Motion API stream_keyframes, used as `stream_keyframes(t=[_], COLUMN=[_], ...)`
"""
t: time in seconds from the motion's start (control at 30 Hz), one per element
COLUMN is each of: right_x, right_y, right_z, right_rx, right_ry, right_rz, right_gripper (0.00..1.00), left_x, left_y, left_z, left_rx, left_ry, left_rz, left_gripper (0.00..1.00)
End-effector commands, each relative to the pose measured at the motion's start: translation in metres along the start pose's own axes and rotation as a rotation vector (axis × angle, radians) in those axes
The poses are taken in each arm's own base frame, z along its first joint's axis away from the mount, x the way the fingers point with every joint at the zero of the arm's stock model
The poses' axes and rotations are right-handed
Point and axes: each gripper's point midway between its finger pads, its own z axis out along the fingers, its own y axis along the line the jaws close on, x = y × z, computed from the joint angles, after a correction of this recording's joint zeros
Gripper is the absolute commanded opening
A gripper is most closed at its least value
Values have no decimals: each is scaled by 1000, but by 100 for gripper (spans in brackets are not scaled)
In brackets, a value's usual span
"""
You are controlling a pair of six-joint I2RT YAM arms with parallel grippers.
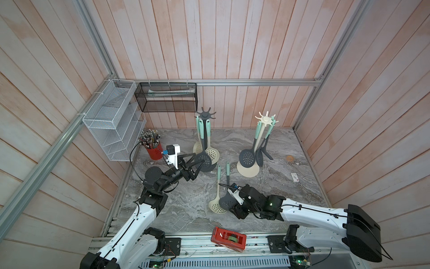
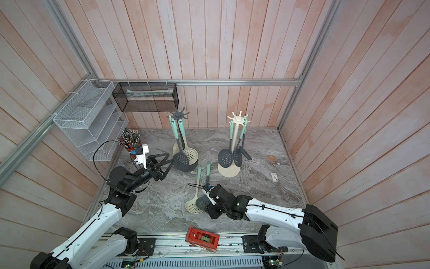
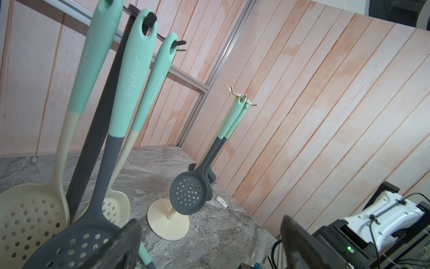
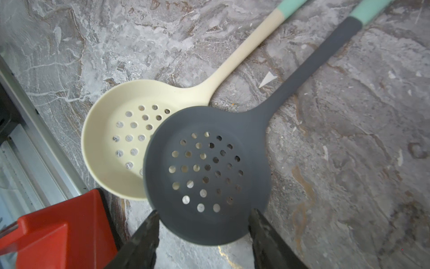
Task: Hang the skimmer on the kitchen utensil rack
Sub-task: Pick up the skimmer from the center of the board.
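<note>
Flat on the worktop [image 1: 186, 209], out in front of the dark rack [image 1: 205, 114]: the loose dark skimmer [image 4: 207, 172], bowl up, mint handle aimed back toward that rack. Snug alongside, a cream skimmer [image 4: 116, 139], handles close to parallel, dark bowl lapping over the cream rim. Down at the end of the dark bowl farthest from the dark rack, the right claw [image 4: 204, 212], fingers [image 4: 144, 242] part-spread and straddling the rim, one on each side. Clamped or only flanking? Cannot tell, far too tight a margin. Over by the dark rack itself, the left claw [image 3: 210, 217], spread wide, holding nothing, one finger right up beside the bowl of a hung dark skimmer [image 3: 112, 149]. Touching or not, impossible to say. To the right of the dark rack in both top views, a cream rack [image 1: 265, 118] with dark utensils dangling. To its left, a red cup [image 1: 154, 151] crammed with pencils. Farther forward than the loose skimmers, on the front rail, a red tape dispenser [image 1: 229, 240].
</note>
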Motion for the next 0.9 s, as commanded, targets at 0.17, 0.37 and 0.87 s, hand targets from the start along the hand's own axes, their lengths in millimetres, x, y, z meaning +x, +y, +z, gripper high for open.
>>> stream_keyframes(t=[0.17,0.37,0.87], right_x=[3,7,-4], right_y=[3,7,23], right_z=[5,8,4], right_rx=[46,27,-54], right_ry=[85,122,78], right_rz=[-65,-66,-97], right_gripper=[59,55,51], left_x=[-8,-7,-5], left_y=[-8,-8,-7], left_z=[1,0,1], left_rx=[31,30,34], left_ry=[-14,-13,-9], left_rz=[15,16,10], left_gripper=[94,94,94])
